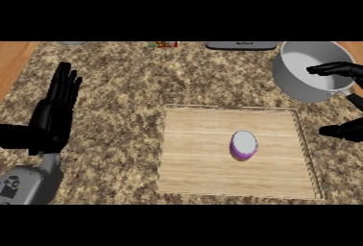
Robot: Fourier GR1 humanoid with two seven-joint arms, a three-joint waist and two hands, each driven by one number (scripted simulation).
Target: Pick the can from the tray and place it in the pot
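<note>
Since the can (243, 145) stands upright near the middle of the tray (199, 178), well apart from its rim, it looks easy to reach from any side. It is likely a rigid, light, smooth-walled cylinder that could slip or tip if nudged at the top, so the best hold is probably round its purple side wall, about mid-height, thumb opposite fingers. The right hand (346, 72) shows at the right edge with fingers spread and holding nothing, part of it over the pot (294, 79), which sits on the surface beyond the tray's right corner. The left hand (55, 108) rests open at the left, fingers up.
</note>
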